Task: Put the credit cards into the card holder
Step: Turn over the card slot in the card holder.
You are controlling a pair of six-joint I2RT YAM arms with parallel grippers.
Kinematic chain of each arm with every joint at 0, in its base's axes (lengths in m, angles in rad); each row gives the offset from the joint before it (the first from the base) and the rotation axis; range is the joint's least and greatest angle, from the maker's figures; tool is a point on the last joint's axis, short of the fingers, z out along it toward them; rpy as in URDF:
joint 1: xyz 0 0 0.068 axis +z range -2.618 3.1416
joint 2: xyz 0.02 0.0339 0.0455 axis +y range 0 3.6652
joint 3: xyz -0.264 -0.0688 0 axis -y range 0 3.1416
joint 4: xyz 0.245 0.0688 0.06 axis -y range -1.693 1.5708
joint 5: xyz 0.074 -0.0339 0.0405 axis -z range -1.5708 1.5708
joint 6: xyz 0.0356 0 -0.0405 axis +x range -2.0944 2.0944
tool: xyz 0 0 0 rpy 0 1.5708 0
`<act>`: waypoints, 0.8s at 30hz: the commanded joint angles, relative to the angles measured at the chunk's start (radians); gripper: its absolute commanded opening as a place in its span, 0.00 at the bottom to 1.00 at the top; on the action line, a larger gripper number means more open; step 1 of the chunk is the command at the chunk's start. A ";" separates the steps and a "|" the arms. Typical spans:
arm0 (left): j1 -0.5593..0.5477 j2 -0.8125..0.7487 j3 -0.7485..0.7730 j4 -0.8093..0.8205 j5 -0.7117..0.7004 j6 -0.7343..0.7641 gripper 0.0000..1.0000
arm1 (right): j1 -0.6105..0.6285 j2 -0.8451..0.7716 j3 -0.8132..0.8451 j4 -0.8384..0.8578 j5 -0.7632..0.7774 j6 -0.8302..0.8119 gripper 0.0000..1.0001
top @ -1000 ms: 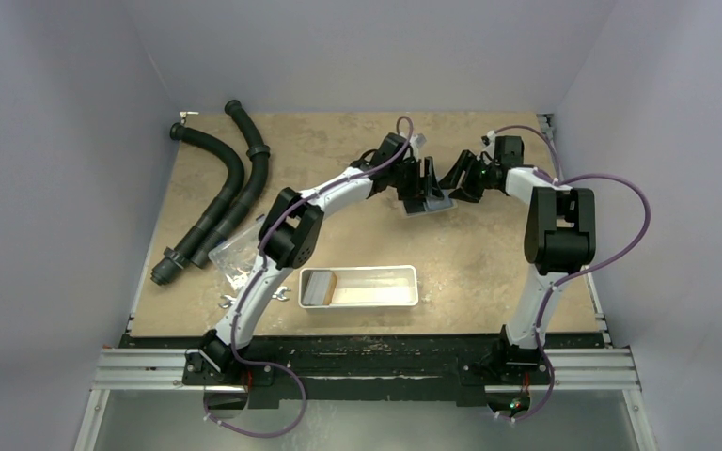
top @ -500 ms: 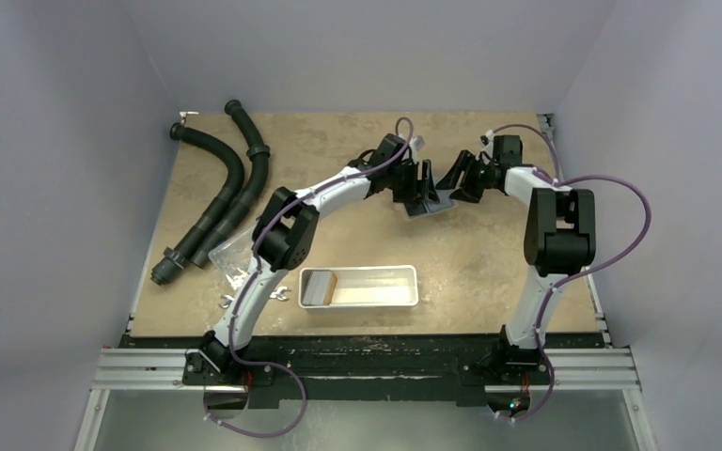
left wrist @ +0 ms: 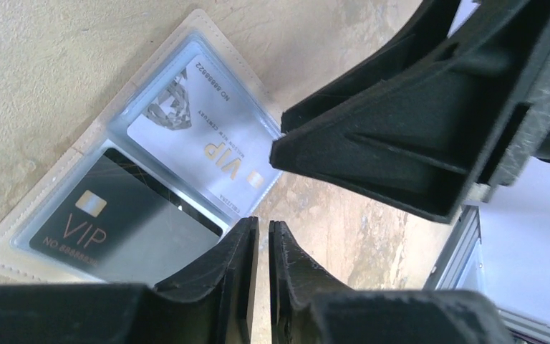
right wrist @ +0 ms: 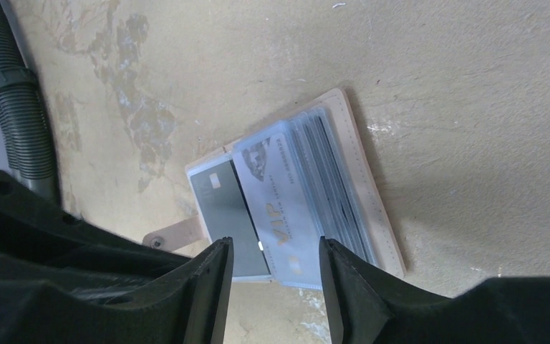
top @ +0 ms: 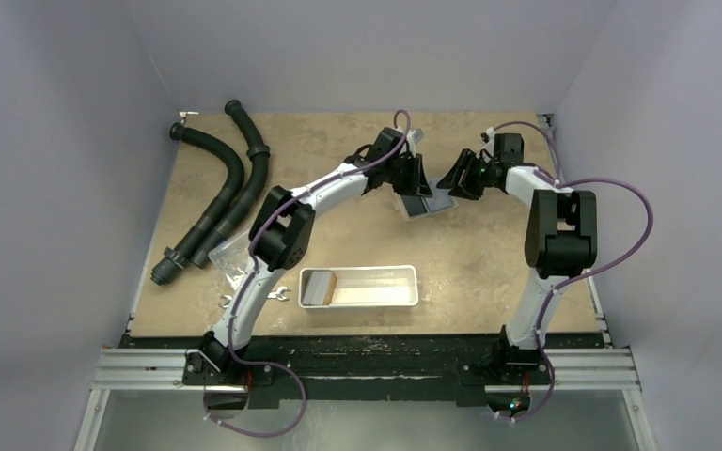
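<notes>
Filling so far: dark card (left wrist: 107, 229) and pale card (left wrist: 208, 136) sit sleeved in the card holder (right wrist: 372, 204), which lies open at upper centre of the top view.
Left to do: probably the tan card (top: 327, 284) in the white tray (top: 357, 269).
Left end effector (left wrist: 263, 229): narrow, empty.
Right end effector (right wrist: 276, 251): wide, empty, over the holder.

The mottled tan table (top: 338, 141) carries two black corrugated hoses (top: 216, 202) at left, a clear plastic box (top: 230, 252), a silver wrench (top: 227, 302), a white tray (top: 362, 304) and the open card holder (top: 425, 205).

There are two black corrugated hoses (top: 236, 178), one white rectangular tray (top: 367, 303), one beige card holder (right wrist: 376, 208) and two VIP cards (left wrist: 114, 229).
</notes>
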 commanded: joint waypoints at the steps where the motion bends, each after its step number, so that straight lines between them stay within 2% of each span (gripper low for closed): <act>1: 0.008 0.058 0.053 0.027 0.020 -0.011 0.14 | -0.001 -0.018 0.032 0.009 -0.052 -0.004 0.52; 11: 0.036 0.096 -0.008 0.063 0.006 -0.011 0.11 | -0.001 -0.001 0.037 -0.006 -0.008 -0.026 0.52; 17: 0.041 0.102 -0.034 0.081 0.012 -0.018 0.11 | 0.001 0.003 0.042 -0.029 0.038 -0.039 0.59; 24: 0.040 0.111 -0.030 0.084 0.020 -0.021 0.11 | 0.016 0.018 0.043 -0.023 0.009 -0.040 0.57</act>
